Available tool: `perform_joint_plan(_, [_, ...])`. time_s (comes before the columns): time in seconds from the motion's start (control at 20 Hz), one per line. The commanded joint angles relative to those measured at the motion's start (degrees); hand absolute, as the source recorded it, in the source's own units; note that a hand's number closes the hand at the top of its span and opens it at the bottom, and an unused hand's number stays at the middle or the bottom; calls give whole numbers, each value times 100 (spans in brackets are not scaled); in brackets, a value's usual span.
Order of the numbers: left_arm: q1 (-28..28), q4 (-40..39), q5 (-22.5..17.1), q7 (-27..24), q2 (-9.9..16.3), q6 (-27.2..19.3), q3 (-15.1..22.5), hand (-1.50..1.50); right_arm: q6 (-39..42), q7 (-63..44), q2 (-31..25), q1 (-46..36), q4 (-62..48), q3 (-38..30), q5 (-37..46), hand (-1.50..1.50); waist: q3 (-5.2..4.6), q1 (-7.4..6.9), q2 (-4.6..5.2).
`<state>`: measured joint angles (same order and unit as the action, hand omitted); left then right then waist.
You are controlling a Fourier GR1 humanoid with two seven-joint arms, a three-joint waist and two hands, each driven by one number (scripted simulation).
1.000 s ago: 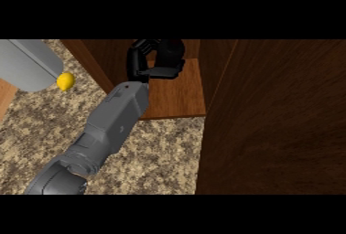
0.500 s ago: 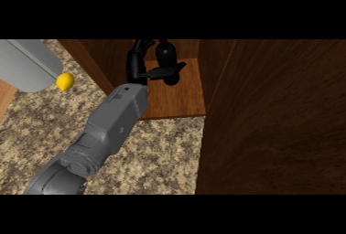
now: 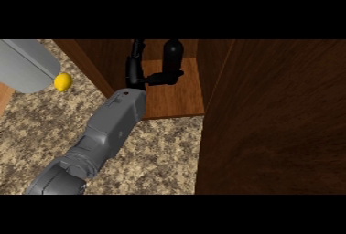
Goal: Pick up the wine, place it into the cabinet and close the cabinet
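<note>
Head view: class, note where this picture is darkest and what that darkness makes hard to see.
Head view: the cabinet interior is darkest toward the back; the dark wine and black left hand blend into it, so their outlines are hard to separate; the counter and lemon are evenly lit.

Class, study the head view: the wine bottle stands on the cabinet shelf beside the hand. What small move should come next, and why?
Probably draw the left hand back out of the cabinet: the wine bottle stands upright on the shelf, fingers straightened beside it, and the door is open.
</note>
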<state>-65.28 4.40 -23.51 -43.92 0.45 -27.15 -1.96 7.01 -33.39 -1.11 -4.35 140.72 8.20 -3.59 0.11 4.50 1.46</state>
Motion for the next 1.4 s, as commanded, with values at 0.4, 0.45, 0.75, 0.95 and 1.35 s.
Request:
perform_joint_plan(0.4, [270, 58, -73, -393, 90, 160, -213, -150, -31, -42, 82, -44, 180, 102, -81, -150, -23, 39, 52])
perform_joint_plan(0.45, [346, 83, -23, -372, 264, 516, -166, -150, -64, -314, 47, -18, 376, 221, -40, -150, -26, -6, 20])
perform_joint_plan(0.75, [218, 89, 58, -333, 48, 658, -144, -150, 86, -68, -36, 52, 116, 47, -180, -150, -19, -46, 6])
perform_joint_plan(0.95, [423, 107, 101, -399, 1, 993, -116, -150, 13, -46, 40, 118, 164, 11, -206, -150, -17, -133, -31])
perform_joint_plan(1.35, [256, 186, -56, -288, -46, 1103, -186, -150, -34, -92, 109, 379, 440, 488, 84, -150, -18, -119, -62])
